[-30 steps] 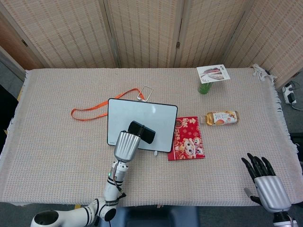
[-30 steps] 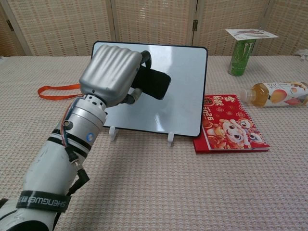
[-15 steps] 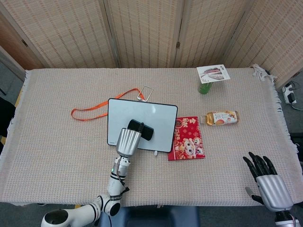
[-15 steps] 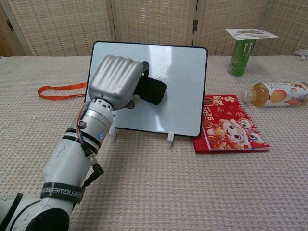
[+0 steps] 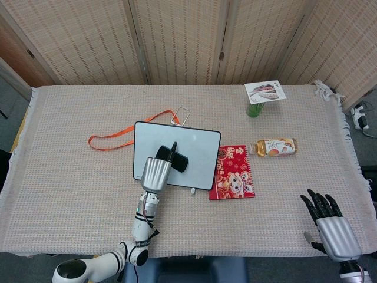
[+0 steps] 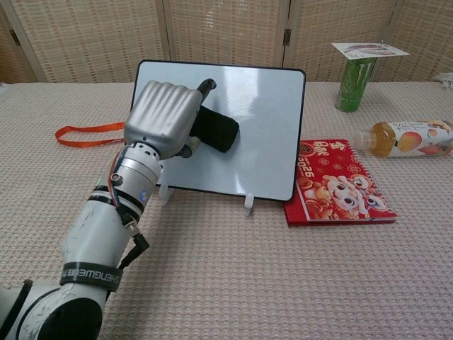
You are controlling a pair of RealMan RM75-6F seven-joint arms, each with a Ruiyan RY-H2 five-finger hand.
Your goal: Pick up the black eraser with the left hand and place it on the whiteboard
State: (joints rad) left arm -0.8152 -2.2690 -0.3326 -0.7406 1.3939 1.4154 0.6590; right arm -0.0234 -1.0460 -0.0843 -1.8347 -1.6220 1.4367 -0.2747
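The black eraser (image 5: 180,163) (image 6: 216,131) lies against the middle of the whiteboard (image 5: 197,147) (image 6: 269,106), which stands tilted on small white feet. My left hand (image 5: 155,172) (image 6: 161,115) covers the eraser's left end and is letting go of it. One finger (image 6: 206,86) sticks out straight above the eraser; the others stay curled. My right hand (image 5: 327,224) rests at the table's near right edge with its fingers spread and nothing in it; the chest view does not show it.
An orange lanyard (image 5: 112,140) (image 6: 85,133) lies left of the board. A red booklet (image 5: 234,172) (image 6: 336,184) touches its right side. Further right are a lying drink bottle (image 5: 274,147) (image 6: 407,137) and a green can (image 5: 254,109) (image 6: 352,85) under a card (image 5: 265,91).
My left hand has carried the eraser a little further over the board and down to its surface. One finger has lifted off the eraser and straightened. The right hand has barely moved.
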